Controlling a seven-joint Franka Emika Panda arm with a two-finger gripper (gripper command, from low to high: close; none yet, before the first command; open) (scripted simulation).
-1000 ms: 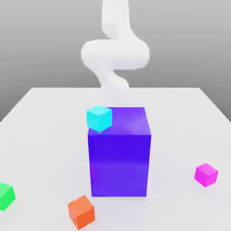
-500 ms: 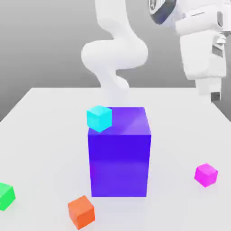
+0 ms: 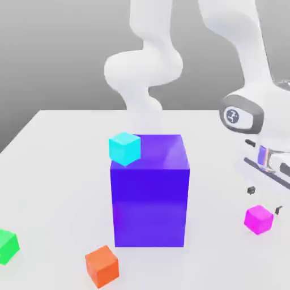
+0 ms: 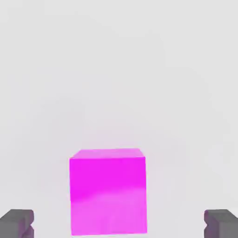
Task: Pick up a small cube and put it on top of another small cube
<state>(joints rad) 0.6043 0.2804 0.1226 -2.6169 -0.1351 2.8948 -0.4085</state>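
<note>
The small magenta-pink cube [image 3: 259,218] rests on the white table at the exterior view's right; in the hand view the magenta cube [image 4: 108,191] lies between two dark fingertips [image 4: 16,223]. My gripper [image 3: 263,199] hovers just above it, open, fingers spread wider than the cube and not touching it. The small green cube [image 3: 7,246] sits on the table at the exterior view's far left edge, far from the gripper.
A big blue-purple block [image 3: 149,190] stands mid-table with a cyan cube [image 3: 124,148] on its top corner. An orange cube [image 3: 102,265] lies in front of the block. The arm's white links rise behind the block.
The gripper has come down from high at the exterior view's upper right to just above the magenta cube. The cubes have not moved.
</note>
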